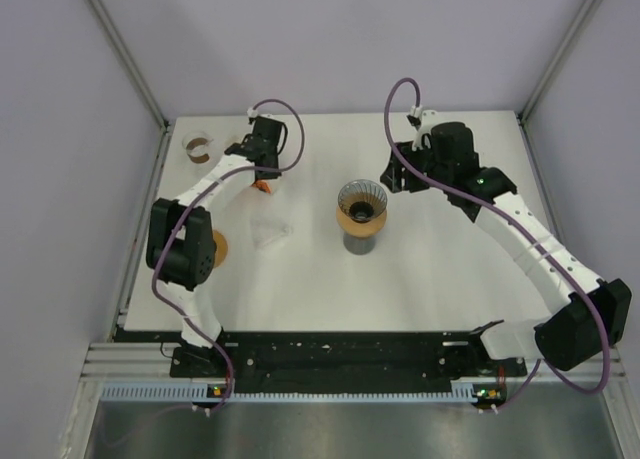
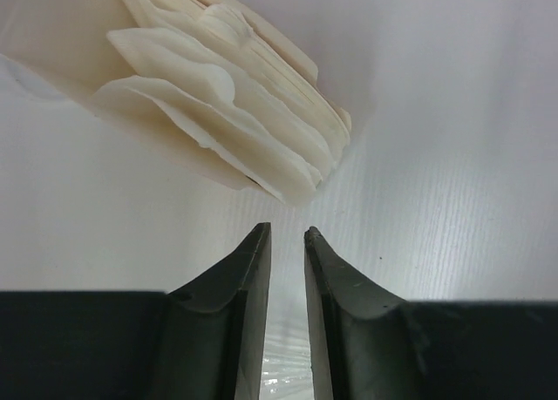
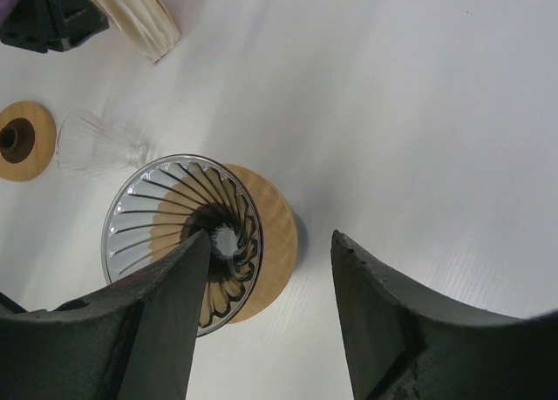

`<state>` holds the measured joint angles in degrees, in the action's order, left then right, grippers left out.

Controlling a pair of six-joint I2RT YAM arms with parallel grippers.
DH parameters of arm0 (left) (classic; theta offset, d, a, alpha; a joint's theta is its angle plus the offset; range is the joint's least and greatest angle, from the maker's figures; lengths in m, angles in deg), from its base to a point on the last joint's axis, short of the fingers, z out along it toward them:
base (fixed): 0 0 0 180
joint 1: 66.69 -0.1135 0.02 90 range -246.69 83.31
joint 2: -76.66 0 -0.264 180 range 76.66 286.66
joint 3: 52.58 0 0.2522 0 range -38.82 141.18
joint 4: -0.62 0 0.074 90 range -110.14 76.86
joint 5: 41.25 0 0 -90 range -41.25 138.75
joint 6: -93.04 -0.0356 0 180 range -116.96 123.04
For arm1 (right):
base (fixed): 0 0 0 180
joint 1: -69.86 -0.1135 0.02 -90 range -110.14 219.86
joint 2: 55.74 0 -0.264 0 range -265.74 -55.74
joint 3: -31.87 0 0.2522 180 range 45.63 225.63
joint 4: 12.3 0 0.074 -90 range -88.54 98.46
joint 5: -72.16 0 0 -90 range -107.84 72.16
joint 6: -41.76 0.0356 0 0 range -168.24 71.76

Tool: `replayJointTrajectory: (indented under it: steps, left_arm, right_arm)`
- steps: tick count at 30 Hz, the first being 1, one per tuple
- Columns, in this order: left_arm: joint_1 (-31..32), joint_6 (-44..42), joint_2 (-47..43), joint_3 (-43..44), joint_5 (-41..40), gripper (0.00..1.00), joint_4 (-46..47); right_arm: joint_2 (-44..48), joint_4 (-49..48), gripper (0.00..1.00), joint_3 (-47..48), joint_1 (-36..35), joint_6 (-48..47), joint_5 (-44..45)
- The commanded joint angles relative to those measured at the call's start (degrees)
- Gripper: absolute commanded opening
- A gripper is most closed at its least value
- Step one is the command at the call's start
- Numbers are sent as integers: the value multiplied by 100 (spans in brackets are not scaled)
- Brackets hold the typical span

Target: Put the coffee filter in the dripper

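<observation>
A stack of cream paper coffee filters (image 2: pixel 235 95) lies on the white table just ahead of my left gripper (image 2: pixel 288 230). Its jaws stand a narrow gap apart with nothing between them, short of the stack. In the top view the stack (image 1: pixel 263 188) shows under the left gripper (image 1: pixel 262 177) at the back left. The glass dripper (image 1: pixel 361 205) with a wooden collar stands on a dark base mid-table and holds no filter. My right gripper (image 3: pixel 270 236) is open and empty, beside and above the dripper (image 3: pixel 179 243); in the top view the right gripper (image 1: pixel 392 177) is to the dripper's right.
A second clear glass cone (image 1: pixel 270 231) lies on its side between the filters and the dripper. A wooden disc (image 1: pixel 220 247) sits by the left arm. A small ring-shaped piece (image 1: pixel 198 149) lies at the back left corner. Grey walls close in the table.
</observation>
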<state>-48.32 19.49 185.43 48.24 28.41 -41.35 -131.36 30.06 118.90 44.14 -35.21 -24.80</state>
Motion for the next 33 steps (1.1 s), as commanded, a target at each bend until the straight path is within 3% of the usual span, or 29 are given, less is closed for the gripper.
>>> replayJointTrajectory:
  steps: [1, 4, 6, 10, 14, 18, 24, 33]
  left_arm:
    - [-18, 131, -979, -93, -40, 32, 104]
    - [-158, 87, -1270, -59, -189, 53, 341]
    - [-429, 200, -1297, 90, -155, 62, 413]
    - [-966, 701, -1016, 618, 82, 66, -52]
    - [-1046, 772, -744, 715, 126, 78, -80]
    - [-1125, 965, -357, 987, 126, 78, -211]
    - [-1275, 1097, -58, 1216, 3, 64, -238]
    - [-1292, 992, 390, 1418, -14, 57, -308]
  right_arm:
    - [47, -179, 58, -85, -21, -73, -7]
    - [47, -179, 58, -85, -30, -73, -24]
    - [55, -179, 58, -103, -30, -82, -33]
    - [99, -179, 58, -147, -21, -100, -16]
    - [126, -188, 58, -164, -21, -100, -7]
    - [161, -171, 58, -173, -21, -91, 2]
    - [284, -135, 58, -252, -21, -135, 98]
    - [240, -118, 57, -235, -21, -135, 72]
